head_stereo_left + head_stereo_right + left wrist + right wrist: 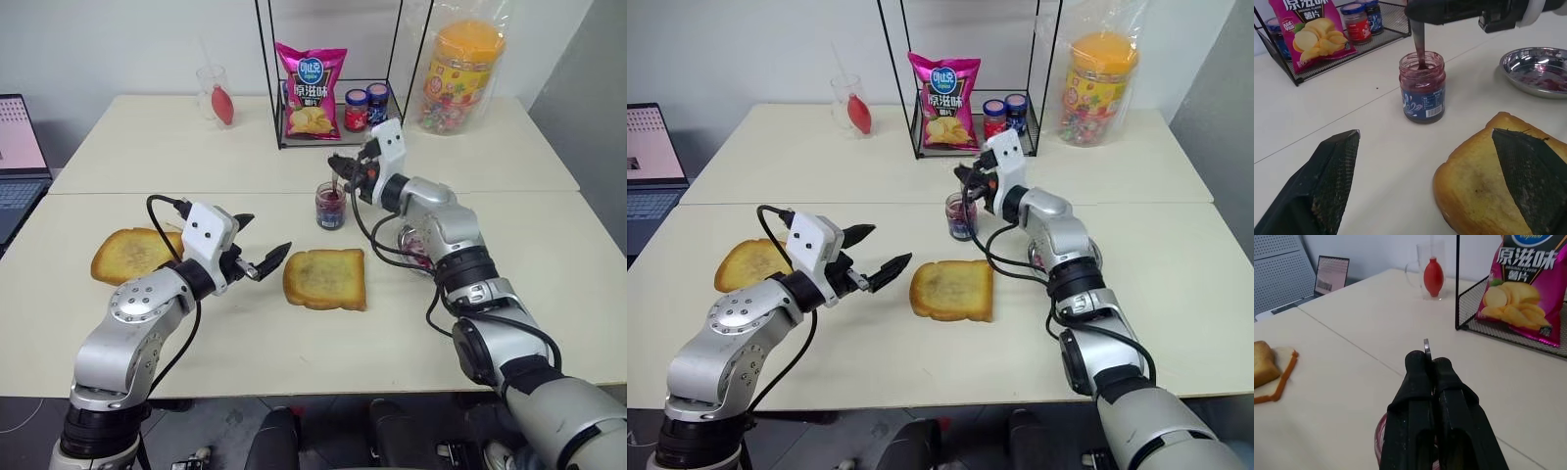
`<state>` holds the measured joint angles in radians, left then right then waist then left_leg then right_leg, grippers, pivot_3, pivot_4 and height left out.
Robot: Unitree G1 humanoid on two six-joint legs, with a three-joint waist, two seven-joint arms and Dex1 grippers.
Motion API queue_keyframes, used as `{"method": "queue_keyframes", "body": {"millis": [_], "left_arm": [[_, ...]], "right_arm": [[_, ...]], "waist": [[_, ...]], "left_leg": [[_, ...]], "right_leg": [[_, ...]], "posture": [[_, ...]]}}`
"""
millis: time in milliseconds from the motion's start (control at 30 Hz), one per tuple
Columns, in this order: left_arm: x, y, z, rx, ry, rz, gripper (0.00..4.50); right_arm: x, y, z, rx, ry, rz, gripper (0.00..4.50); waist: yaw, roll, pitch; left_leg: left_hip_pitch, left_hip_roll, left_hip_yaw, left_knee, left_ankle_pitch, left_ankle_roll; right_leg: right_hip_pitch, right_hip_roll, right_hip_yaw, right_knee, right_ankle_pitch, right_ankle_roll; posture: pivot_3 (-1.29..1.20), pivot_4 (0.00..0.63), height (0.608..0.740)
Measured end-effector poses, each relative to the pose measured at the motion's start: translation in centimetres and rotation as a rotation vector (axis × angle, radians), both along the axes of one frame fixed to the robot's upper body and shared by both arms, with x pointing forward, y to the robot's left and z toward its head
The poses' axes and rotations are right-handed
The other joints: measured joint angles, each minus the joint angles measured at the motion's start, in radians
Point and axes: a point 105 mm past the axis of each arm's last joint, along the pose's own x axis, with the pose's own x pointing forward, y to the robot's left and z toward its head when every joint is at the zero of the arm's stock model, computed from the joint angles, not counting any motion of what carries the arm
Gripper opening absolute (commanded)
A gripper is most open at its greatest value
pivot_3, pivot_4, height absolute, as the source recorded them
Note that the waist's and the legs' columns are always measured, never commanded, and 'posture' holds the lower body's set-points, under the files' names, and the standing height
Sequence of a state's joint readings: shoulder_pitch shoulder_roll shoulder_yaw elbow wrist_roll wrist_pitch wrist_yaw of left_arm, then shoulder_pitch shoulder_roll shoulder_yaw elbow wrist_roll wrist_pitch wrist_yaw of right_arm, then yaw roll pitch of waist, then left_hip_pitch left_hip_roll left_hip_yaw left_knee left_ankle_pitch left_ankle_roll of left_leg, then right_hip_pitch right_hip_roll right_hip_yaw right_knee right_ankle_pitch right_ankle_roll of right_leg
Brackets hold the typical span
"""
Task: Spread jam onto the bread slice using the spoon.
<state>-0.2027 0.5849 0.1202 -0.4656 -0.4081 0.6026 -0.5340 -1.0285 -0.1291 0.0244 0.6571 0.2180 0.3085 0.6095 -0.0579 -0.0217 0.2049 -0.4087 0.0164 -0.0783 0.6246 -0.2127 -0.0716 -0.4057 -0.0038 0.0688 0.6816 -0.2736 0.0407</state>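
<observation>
The jam sits in a small open glass jar (pixel 330 207) on the table's middle, dark purple-red inside. My right gripper (pixel 342 168) hangs just above it, shut on the spoon (pixel 1418 43). The spoon stands upright with its bowl down in the jam. The bread slice (pixel 325 278) lies flat in front of the jar, golden with a darker crust. My left gripper (pixel 265 236) is open beside the slice's left edge, holding nothing. In the left wrist view one finger (pixel 1530 176) hangs over the slice.
A metal dish (pixel 1537 68) smeared with jam lies right of the jar, partly behind my right arm. Another toast (pixel 130 254) lies at the left. Behind stand a wire rack (pixel 284 137) with a chips bag and three lidded jars, a clear cup (pixel 214 93), a candy tub (pixel 460 73) and a laptop (pixel 15 157).
</observation>
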Motion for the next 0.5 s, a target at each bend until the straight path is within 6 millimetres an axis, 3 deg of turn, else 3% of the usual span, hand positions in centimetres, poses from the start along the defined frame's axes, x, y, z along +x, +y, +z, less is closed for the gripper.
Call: {"method": "queue_keyframes", "body": {"millis": [267, 500], "left_arm": [[0.0, 0.0, 0.0, 0.000, 0.001, -0.001, 4.50], [0.0, -0.1, -0.1, -0.001, 0.002, -0.004, 4.50]], "right_arm": [[-0.5, 0.5, -1.0, 0.000, 0.050, 0.018, 0.07], [-0.7, 0.6, -0.7, 0.117, 0.162, 0.019, 0.07]], "waist": [[0.000, 0.000, 0.000], [0.000, 0.000, 0.000]], "left_leg": [[0.000, 0.000, 0.000, 0.000, 0.000, 0.000], [0.000, 0.000, 0.000, 0.000, 0.000, 0.000]], "right_leg": [[0.000, 0.000, 0.000, 0.000, 0.000, 0.000], [0.000, 0.000, 0.000, 0.000, 0.000, 0.000]], "posture": [[0.00, 0.150, 0.740], [0.00, 0.150, 0.740]]}}
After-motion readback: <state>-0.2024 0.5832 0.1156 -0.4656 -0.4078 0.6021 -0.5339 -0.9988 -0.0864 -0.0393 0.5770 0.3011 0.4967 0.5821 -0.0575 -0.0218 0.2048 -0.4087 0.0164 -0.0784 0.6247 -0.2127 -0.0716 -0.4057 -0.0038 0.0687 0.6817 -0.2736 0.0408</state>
